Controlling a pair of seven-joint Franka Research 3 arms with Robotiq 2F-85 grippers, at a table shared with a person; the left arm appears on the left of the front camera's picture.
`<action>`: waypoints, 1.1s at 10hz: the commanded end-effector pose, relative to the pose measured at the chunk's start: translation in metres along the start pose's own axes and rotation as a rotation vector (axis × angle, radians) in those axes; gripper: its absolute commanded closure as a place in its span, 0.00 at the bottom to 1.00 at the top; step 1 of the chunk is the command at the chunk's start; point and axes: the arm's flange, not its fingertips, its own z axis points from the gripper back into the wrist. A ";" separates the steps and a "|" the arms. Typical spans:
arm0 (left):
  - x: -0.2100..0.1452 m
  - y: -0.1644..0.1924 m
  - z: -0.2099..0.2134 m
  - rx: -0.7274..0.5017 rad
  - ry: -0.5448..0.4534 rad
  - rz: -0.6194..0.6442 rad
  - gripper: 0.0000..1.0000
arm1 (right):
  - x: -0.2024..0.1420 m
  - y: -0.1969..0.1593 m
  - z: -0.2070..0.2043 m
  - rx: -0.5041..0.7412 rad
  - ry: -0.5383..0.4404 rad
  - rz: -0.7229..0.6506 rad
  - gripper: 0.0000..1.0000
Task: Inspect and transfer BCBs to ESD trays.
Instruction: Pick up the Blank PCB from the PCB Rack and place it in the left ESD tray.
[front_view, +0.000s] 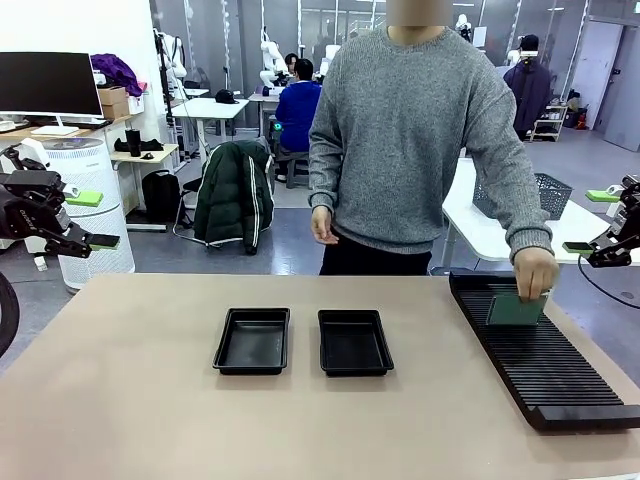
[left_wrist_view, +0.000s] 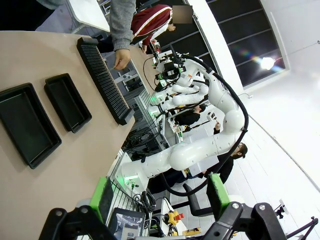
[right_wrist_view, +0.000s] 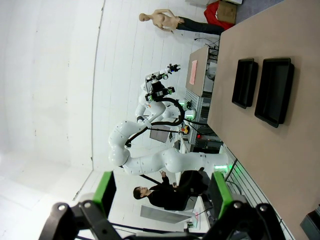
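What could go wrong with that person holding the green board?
The thin green circuit board, pinched upright in the person's hand at the long black slotted rack, might slip. The right arm's open fingers hang near that hand; a reach could bump it. The two shallow black plastic trays sit close together, so a board might catch a rim.

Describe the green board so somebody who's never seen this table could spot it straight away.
Find the long black slotted rack along the table's right side. At its far end, a person's hand holds a flat green board at the slots. It is the only green thing on the table; the two trays in the middle are black and empty.
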 end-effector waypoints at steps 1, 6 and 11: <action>0.000 -0.001 0.001 0.001 0.001 0.001 0.00 | -0.001 0.000 0.001 0.001 -0.004 0.001 0.00; 0.000 -0.001 0.001 0.001 0.001 0.001 0.00 | -0.001 0.000 0.001 0.001 -0.004 0.001 0.00; 0.000 -0.001 0.001 0.001 0.001 0.001 0.00 | -0.001 0.000 0.001 0.001 -0.004 0.001 0.00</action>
